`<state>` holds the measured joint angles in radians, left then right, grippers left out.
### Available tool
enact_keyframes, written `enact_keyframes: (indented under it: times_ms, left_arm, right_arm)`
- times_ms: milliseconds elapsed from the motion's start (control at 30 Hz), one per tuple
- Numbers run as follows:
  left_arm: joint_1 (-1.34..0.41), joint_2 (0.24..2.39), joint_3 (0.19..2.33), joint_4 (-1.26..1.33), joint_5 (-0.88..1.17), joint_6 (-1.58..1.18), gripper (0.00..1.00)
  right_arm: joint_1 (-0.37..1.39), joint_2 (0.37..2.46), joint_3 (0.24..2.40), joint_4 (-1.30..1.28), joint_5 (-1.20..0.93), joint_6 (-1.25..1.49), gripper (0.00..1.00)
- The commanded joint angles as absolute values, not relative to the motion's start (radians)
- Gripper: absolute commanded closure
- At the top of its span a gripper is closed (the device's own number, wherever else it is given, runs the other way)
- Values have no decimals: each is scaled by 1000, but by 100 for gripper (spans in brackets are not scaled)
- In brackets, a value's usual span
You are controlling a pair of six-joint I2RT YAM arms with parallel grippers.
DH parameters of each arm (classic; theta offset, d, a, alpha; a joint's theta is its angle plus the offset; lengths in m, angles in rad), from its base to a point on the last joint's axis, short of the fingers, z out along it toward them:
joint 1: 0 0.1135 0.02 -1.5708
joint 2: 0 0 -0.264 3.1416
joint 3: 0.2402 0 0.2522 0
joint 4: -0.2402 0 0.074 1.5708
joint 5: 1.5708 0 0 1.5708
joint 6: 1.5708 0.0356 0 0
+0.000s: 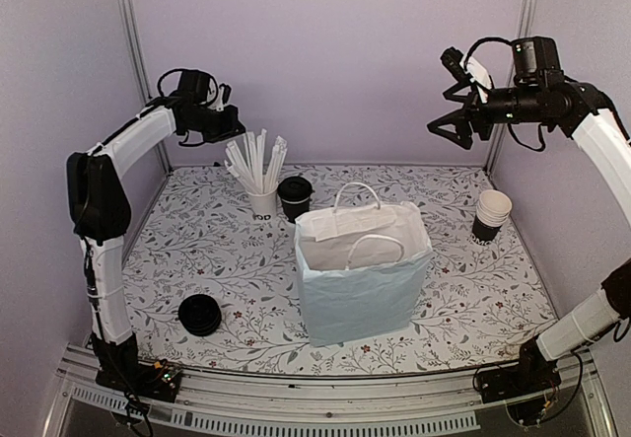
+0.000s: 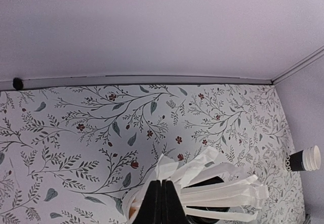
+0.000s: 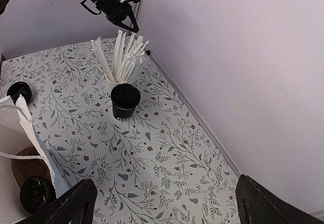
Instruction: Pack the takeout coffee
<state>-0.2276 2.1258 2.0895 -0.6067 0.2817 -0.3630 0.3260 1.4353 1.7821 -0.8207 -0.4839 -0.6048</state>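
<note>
Paper bag (image 1: 363,274), white, creased and boxy with loop handles, stands centre frame. Just behind it, upper centre, sits the takeout coffee (image 1: 295,198), a squat black paper cup with a round plastic lid, beside white straws (image 1: 256,161). Left gripper (image 2: 162,204) is pinched closed and empty; right gripper (image 3: 169,204) is spread wide.

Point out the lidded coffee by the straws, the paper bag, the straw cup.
lidded coffee (image 1: 294,188), top view, on its lid
paper bag (image 1: 360,294), top view, on its front wall
straw cup (image 3: 120,61), right wrist view, on the straw bundle
</note>
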Motion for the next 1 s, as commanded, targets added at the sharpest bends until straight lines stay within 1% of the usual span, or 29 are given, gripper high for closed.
enact_keyframes:
  times_ms: [0,233,500,767,867,967]
  left_arm:
    - [-235,2108,2137,-609,301,-343,100]
    - [-240,1969,2215,-681,302,-334,100]
    - [-240,1713,2207,-737,326,-324,100]
    - [-281,1482,2070,-679,557,-357,100]
    - [-329,1422,2003,-654,672,-383,100]
    - [-397,1370,1935,-609,725,-427,100]
  right_arm:
    - [319,1426,1770,-800,-494,-597,1]
    - [319,1432,1777,-797,-491,-601,1]
    - [320,1455,1801,-800,-492,-599,1]
    - [319,1474,1789,-800,-467,-597,1]
    - [319,1484,1767,-800,-447,-601,1]
    - [319,1497,1749,-797,-422,-597,1]
